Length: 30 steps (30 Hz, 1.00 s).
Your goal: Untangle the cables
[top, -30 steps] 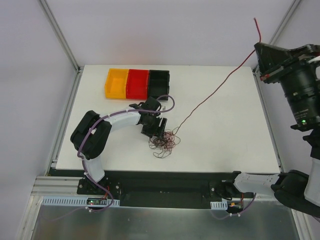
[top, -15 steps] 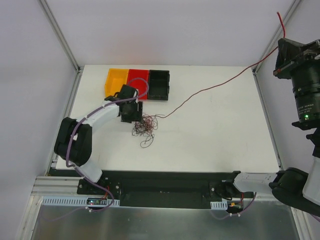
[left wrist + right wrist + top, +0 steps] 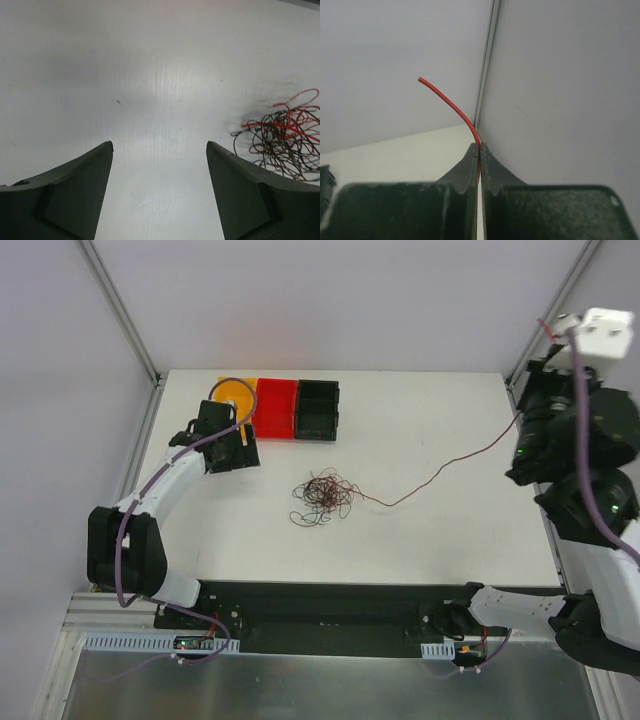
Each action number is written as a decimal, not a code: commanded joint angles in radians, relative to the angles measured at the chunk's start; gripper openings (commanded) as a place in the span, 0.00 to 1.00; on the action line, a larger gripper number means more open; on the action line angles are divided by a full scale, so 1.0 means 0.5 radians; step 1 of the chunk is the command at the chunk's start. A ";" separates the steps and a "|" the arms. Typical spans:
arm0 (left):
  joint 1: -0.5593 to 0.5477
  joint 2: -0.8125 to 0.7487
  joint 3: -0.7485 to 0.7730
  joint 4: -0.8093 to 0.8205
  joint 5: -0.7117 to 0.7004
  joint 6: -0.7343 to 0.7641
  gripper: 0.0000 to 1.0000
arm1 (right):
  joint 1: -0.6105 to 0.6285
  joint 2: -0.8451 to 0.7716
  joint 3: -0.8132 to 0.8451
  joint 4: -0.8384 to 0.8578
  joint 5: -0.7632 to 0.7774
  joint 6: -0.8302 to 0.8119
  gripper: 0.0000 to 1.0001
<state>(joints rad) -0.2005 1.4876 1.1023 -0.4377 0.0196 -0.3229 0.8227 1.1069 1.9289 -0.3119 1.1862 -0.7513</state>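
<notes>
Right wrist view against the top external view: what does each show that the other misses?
Only the right wrist: the right gripper's fingertips pinched shut on the red cable. Only the top: the tangle on the table, three bins, the left gripper near them. Both: that red cable, which the top view shows running from tangle to right arm.

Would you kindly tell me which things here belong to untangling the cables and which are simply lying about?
Belonging to the job:
tangle of thin dark red, brown and black wires
long thin red wire, pinched in the shut right gripper
open left gripper

Lying about:
orange plastic bin
red plastic bin
black plastic bin
</notes>
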 commanded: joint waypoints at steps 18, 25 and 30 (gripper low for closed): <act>-0.673 0.225 0.066 0.231 1.108 0.084 0.99 | -0.844 -0.090 -2.244 -0.812 -1.345 2.165 0.01; -0.685 0.280 0.118 0.115 0.943 0.124 0.99 | -1.179 -0.229 -2.232 -0.610 -1.910 1.755 0.58; -0.691 0.354 0.173 0.075 1.044 0.146 0.82 | -0.909 -0.113 -2.278 -0.108 -2.745 1.616 0.77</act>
<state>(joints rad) -0.5423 1.6394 1.1423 -0.3641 0.5079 -0.2825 0.2897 1.0054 0.7776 -0.6022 0.2188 0.1440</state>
